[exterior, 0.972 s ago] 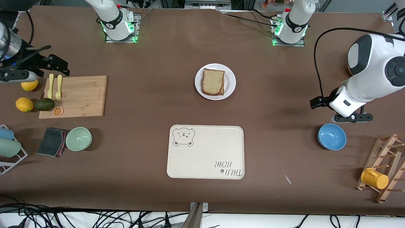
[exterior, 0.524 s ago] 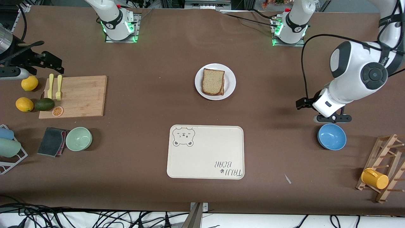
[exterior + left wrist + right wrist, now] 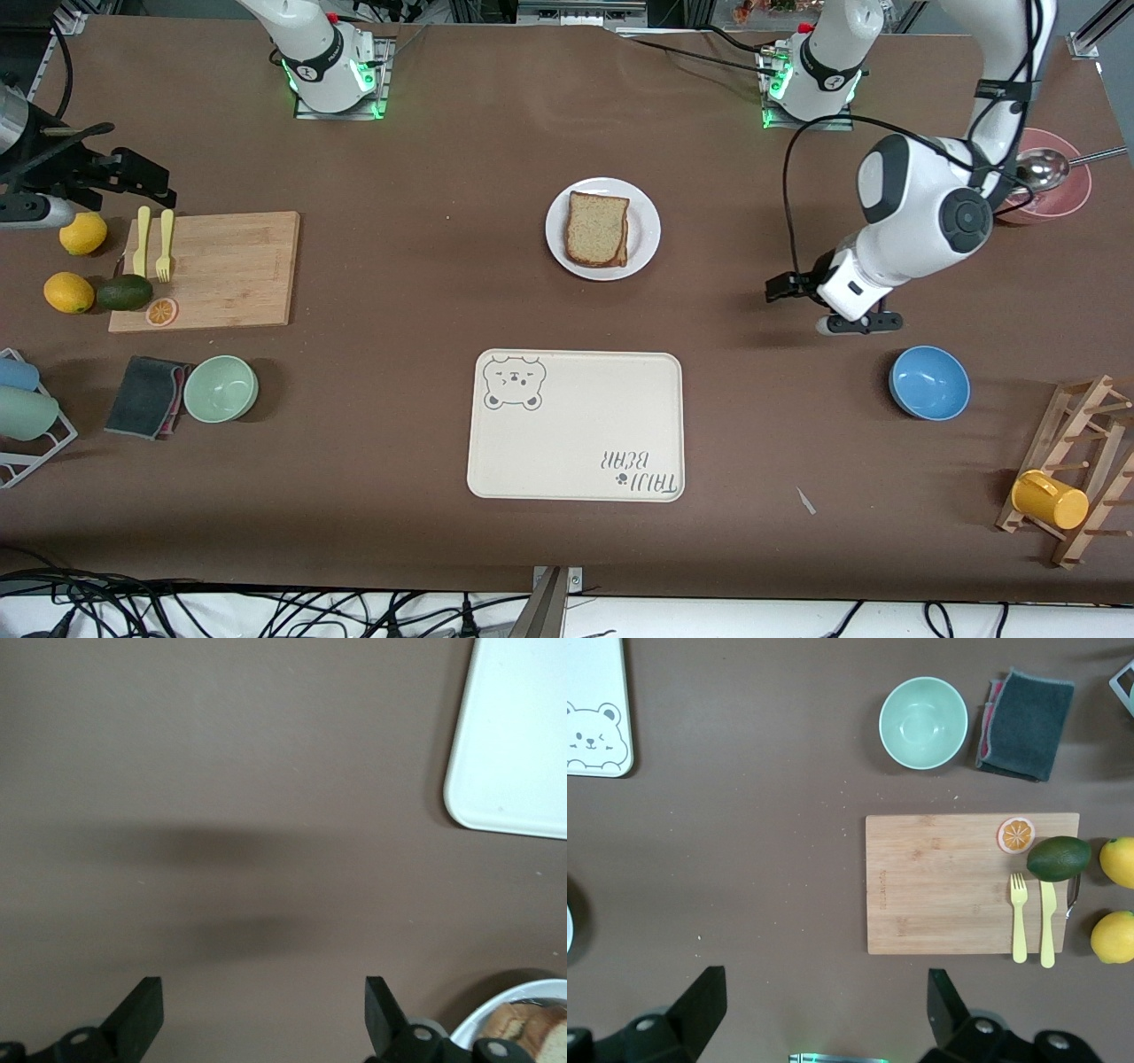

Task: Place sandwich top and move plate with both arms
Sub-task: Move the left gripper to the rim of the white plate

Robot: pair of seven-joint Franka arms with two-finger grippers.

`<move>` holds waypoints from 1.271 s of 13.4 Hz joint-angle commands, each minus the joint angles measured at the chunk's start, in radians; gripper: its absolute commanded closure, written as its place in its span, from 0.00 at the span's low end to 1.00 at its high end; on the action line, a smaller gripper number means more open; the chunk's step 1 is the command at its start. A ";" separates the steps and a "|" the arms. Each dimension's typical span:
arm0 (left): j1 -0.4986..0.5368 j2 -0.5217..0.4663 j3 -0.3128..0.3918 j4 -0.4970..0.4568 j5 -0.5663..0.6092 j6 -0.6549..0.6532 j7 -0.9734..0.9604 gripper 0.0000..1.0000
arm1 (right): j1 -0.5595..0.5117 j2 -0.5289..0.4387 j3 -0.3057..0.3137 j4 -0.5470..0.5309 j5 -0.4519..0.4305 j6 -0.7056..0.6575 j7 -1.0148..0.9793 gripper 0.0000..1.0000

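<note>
Sandwich top: already on the plate, mid-surface.
Left gripper: released, empty, over bare surface toward its own end; the nearer one.
Right gripper: released, waiting above the cutting board's end.

Speckled tan sandwich top on white plate; cream tray with grey bear drawing.

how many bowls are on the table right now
3. A green bowl beside the dark cloth at the right arm's end, a blue bowl near the wooden rack at the left arm's end, and a pink bowl holding a ladle, partly hidden by the left arm.
</note>
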 commanded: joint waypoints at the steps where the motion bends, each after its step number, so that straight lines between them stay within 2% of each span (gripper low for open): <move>1: -0.001 -0.010 -0.039 -0.034 -0.131 0.022 0.008 0.00 | 0.003 0.014 -0.005 0.034 0.027 -0.024 0.003 0.00; 4: -0.004 0.001 -0.066 -0.041 -0.254 0.022 0.075 0.00 | 0.003 0.016 -0.003 0.035 0.029 -0.021 0.002 0.00; 8: -0.004 0.020 -0.068 -0.107 -0.628 0.021 0.408 0.00 | 0.003 0.013 -0.005 0.035 0.029 -0.024 0.002 0.00; 12: -0.005 0.040 -0.068 -0.137 -0.770 0.018 0.545 0.00 | 0.003 0.013 -0.005 0.035 0.029 -0.024 0.002 0.00; 15: -0.025 0.056 -0.068 -0.179 -0.944 0.018 0.761 0.00 | 0.004 0.013 -0.003 0.034 0.029 -0.025 0.002 0.00; 17: -0.030 0.062 -0.068 -0.209 -1.017 0.013 0.881 0.00 | 0.003 0.013 -0.005 0.034 0.029 -0.027 -0.004 0.00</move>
